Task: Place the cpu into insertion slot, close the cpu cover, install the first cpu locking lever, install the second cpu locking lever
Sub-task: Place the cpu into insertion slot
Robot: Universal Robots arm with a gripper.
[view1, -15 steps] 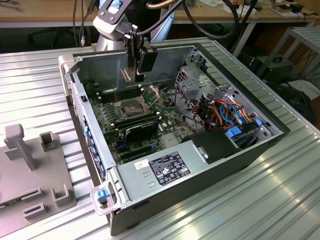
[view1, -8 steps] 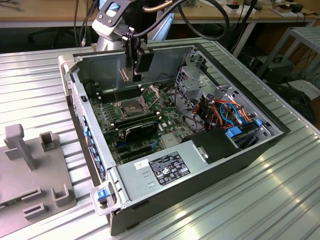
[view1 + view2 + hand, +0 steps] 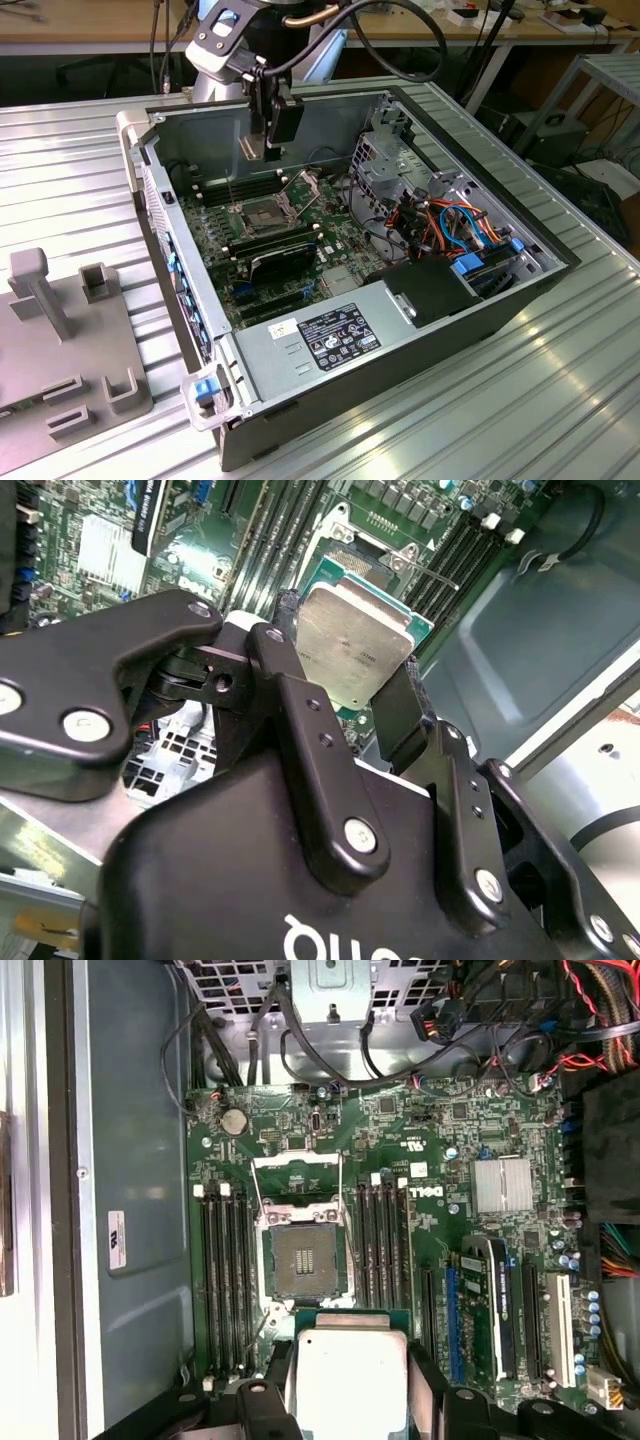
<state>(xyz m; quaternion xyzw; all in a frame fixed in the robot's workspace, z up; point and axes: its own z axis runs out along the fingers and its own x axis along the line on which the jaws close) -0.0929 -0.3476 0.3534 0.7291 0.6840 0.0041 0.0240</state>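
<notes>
My gripper is shut on the cpu, a flat square chip with a silver top on a green edge, clamped between the two black fingers. In the first wrist view the cpu hangs above the green board, short of the insertion slot, whose dark pin field lies bare. The cpu cover stands flipped open at the slot's far end, and thin wire levers stand unlatched beside it. In the exterior view the gripper hovers inside the open computer case, above the insertion slot.
Long black memory slots flank the socket on both sides. A finned heatsink, expansion cards, a bundle of cables and the power supply fill the case. A grey fixture sits on the table at the exterior view's left.
</notes>
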